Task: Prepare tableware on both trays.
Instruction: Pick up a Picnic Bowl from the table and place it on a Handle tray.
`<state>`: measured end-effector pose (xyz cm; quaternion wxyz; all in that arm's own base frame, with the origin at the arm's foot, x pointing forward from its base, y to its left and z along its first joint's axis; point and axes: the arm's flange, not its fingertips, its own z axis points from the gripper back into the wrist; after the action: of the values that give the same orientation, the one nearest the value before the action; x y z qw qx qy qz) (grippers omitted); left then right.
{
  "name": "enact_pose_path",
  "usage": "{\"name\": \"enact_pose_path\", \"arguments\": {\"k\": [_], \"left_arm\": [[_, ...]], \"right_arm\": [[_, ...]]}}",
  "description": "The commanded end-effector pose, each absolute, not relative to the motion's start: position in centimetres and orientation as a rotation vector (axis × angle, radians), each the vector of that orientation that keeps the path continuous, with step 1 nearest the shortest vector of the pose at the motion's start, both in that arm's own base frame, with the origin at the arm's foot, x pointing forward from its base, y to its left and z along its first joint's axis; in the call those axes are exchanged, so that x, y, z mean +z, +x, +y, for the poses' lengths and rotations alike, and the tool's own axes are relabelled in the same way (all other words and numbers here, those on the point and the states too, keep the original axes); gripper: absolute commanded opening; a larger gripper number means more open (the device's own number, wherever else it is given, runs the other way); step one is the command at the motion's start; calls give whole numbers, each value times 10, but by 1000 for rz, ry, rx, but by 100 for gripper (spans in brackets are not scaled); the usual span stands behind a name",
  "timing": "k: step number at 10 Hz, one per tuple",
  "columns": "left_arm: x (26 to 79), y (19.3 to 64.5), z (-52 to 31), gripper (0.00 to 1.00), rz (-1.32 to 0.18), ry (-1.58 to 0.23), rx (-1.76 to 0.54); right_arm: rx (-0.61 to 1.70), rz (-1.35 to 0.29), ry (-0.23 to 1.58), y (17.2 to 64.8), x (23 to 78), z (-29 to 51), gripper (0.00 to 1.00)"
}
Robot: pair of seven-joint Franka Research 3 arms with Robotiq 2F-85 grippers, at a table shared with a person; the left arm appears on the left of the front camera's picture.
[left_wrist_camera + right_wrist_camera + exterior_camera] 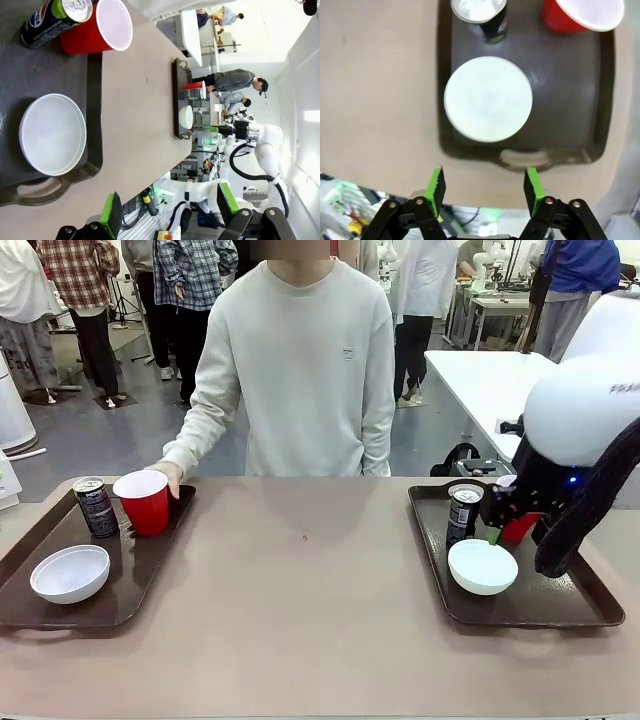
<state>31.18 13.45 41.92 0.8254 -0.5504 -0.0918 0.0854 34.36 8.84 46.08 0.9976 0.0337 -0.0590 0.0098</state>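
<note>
left tray [150, 575]: holds a white bowl [70, 573], a black can [96, 506] and a red cup [145, 501]; the person's hand [168, 473] rests just behind the cup.
right tray [530, 610]: carries a second bowl [482, 566], a can [463, 512] and a red cup [582, 14] at its far side.
handling: cups look light and easily tipped, best taken around the wall; bowls shallow and smooth, likely gripped at the rim; cans stiff, tall and narrow.
right gripper [485, 187]: fingers apart, empty, above the tray's near handle.
left gripper [170, 207]: fingers apart, empty, off the left tray's near rim.
room: bare table between the trays; raised rims fence each set.
</note>
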Motion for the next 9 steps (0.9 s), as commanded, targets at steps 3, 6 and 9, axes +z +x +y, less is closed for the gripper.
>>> {"name": "enact_pose_path", "arguments": {"k": [3, 6, 9], "left_arm": [[420, 311, 134, 100, -207, -1188, 179], [420, 311, 134, 100, -207, -1188, 179], [420, 311, 134, 100, -207, -1188, 179]], "right_arm": [[-62, -166, 11, 290, 508, 106, 100], [-34, -156, 51, 300, 505, 103, 100], [-34, -156, 51, 300, 505, 103, 100]]}}
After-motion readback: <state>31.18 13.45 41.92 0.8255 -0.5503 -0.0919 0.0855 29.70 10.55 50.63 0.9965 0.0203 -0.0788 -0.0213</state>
